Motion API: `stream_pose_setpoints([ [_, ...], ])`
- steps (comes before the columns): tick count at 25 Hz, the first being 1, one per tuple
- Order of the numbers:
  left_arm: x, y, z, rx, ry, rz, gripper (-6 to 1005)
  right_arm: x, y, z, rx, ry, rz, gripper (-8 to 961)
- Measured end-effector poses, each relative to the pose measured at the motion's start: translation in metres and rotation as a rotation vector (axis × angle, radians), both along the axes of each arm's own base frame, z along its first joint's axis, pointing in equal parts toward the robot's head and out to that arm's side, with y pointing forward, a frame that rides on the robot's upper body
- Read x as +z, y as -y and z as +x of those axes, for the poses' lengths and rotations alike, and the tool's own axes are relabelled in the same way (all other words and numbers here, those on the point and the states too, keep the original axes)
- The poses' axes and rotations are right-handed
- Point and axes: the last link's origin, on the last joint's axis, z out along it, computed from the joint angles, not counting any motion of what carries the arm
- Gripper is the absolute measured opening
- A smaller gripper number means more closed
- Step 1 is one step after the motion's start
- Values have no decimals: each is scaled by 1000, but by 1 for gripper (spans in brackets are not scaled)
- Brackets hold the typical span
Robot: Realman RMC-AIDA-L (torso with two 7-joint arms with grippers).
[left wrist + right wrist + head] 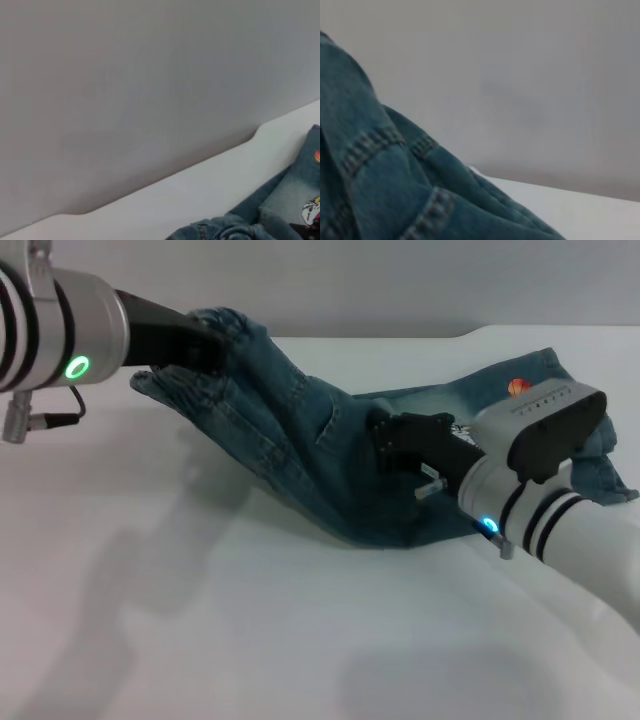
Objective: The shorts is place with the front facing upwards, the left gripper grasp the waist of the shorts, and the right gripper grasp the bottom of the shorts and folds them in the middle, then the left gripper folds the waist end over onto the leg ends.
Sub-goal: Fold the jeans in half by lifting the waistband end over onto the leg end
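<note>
The blue-teal denim shorts (280, 455) hang in a slope from the upper left down to the table. My left gripper (213, 346) is shut on the bunched waist (240, 325) and holds it raised above the table. My right gripper (384, 436) is at the middle of the cloth, shut on a fold of denim; which edge it holds is hidden. Behind it, a paler part of the shorts (480, 390) lies flat. The left wrist view shows denim (290, 195) on the table. Stitched seams of the shorts (380, 175) show close up in the lower left of the right wrist view.
The white table (200, 620) spreads in front of and to the left of the shorts. Its back edge (400, 337) meets a grey wall (150, 75). A dark fold of denim (610, 475) sticks out behind my right arm.
</note>
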Motion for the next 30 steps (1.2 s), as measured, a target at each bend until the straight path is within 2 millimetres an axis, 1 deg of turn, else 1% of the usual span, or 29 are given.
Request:
stream_pose_setpoints([
  [3, -3, 1, 1, -8, 1, -9, 87, -4, -1, -6, -2, -18, -33, -1],
  [7, -5, 2, 4, -19, 7, -11, 90, -16, 4, -15, 11, -30, -107, -1],
  [8, -6, 1, 10, -47, 21, -14, 90, -18, 6, -17, 14, -30, -120, -1],
  [10, -6, 1, 12, -53, 23, -12, 92, -22, 9, -19, 22, -30, -147, -1],
  [15, -5, -3, 23, -104, 45, 4, 95, -30, 18, -22, 27, -39, -193, -1],
  [22, -7, -4, 37, -172, 72, 2, 101, -40, 22, -41, 73, -33, -244, 0],
  [27, -8, -4, 41, -190, 84, 3, 104, -46, 24, -55, 116, -23, -271, 0],
  [30, -8, -5, 42, -195, 88, 7, 107, -48, 26, -57, 126, -15, -282, 0],
])
